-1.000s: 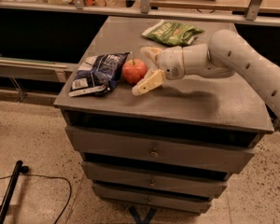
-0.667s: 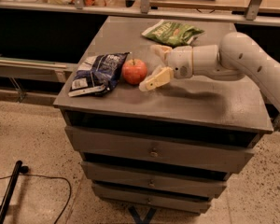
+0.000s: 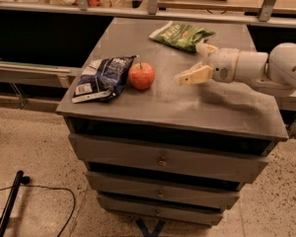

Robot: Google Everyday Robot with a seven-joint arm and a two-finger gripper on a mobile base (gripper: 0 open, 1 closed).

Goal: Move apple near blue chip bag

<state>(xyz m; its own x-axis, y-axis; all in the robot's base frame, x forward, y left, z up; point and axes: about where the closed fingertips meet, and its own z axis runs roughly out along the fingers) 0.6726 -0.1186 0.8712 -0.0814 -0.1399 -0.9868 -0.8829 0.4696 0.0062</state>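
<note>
The red-orange apple stands on the grey cabinet top, touching the right edge of the dark blue chip bag, which lies flat near the top's left edge. My gripper is open and empty, hovering above the top about a hand's width to the right of the apple, its fingers pointing left. The white arm reaches in from the right.
A green snack bag lies at the back of the cabinet top, just behind the gripper. The cabinet has several drawers below. A shelf rail runs behind. A black cable lies on the floor at the left.
My gripper has drawn back to the right, away from the apple, which stays next to the blue chip bag. The fingers remain open and empty.
</note>
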